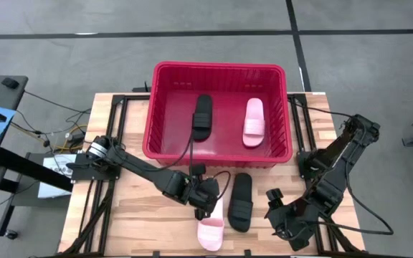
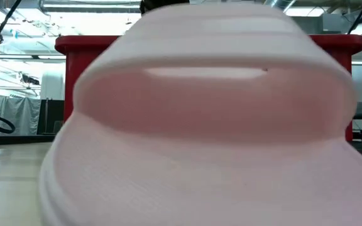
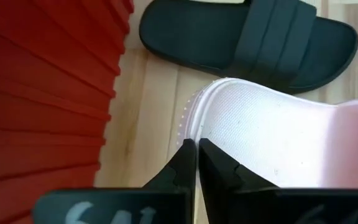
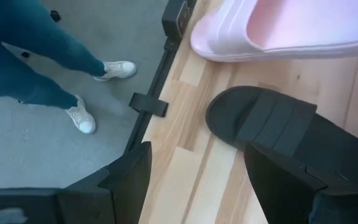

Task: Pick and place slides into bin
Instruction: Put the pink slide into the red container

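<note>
A black slide and a light pink slide lie inside the red bin at the table's far middle. A second pink slide hangs from my left gripper and a second black slide lies on the table, near of the bin. The pink one fills the low view. My left gripper is shut, its tips at this pink slide's far end. My right gripper is open and empty near the table's front right. It points toward the black slide. My left gripper holds the far-end rim of the pink slide above the table with its shut fingertips, slanting down from the table's left and far side. The slide hangs clear of the table.
The bin's near wall stands close beside my left gripper. The table's near edge and a black frame rail lie close to my right gripper. A person's legs in white shoes stand on the floor beyond that edge.
</note>
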`<action>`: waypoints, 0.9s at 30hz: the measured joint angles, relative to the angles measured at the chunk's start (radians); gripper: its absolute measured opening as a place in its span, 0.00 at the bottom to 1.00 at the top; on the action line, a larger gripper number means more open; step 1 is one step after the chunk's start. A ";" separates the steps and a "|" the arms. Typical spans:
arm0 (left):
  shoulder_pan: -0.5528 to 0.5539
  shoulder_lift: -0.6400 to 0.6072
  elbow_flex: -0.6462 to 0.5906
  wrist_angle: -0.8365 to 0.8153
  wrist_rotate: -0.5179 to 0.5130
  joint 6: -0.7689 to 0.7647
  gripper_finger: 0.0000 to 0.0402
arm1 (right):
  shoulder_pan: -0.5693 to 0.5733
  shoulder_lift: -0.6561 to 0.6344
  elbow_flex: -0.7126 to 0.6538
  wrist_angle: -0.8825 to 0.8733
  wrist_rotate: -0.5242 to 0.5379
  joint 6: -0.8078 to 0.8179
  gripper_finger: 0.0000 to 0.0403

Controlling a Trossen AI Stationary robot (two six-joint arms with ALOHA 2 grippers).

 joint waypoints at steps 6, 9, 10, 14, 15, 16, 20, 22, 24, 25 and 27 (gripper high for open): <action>-0.030 -0.001 0.126 -0.148 -0.112 -0.003 0.00 | 0.000 0.000 0.000 0.000 0.000 0.000 0.62; -0.032 -0.001 0.193 -0.215 -0.134 -0.002 0.00 | 0.000 0.000 0.000 0.001 0.000 0.000 0.62; -0.032 -0.002 0.209 -0.218 -0.143 -0.001 0.00 | 0.000 0.000 0.000 0.004 0.000 0.000 0.62; -0.032 -0.001 0.268 -0.262 -0.151 0.000 0.00 | 0.000 0.000 0.000 0.029 0.000 -0.001 0.62; -0.032 -0.001 0.280 -0.262 -0.154 0.000 0.00 | 0.000 0.000 0.000 0.039 0.004 -0.004 0.62; -0.032 -0.001 0.290 -0.266 -0.159 0.000 0.00 | -0.001 0.000 0.000 0.049 0.012 -0.008 0.62; -0.032 -0.001 0.321 -0.282 -0.161 0.000 0.00 | -0.012 0.000 0.000 0.079 0.046 -0.053 0.62; -0.032 -0.002 0.324 -0.281 -0.164 -0.001 0.00 | -0.026 0.000 0.000 0.086 0.053 -0.087 0.62; -0.032 -0.001 0.324 -0.283 -0.163 -0.001 0.00 | -0.045 0.000 0.000 0.085 0.055 -0.127 0.62; -0.032 -0.001 0.324 -0.283 -0.162 -0.001 0.00 | -0.056 0.000 0.000 0.084 0.055 -0.149 0.62; -0.032 -0.001 0.324 -0.283 -0.163 -0.003 0.00 | -0.079 0.000 0.000 0.082 0.055 -0.197 0.62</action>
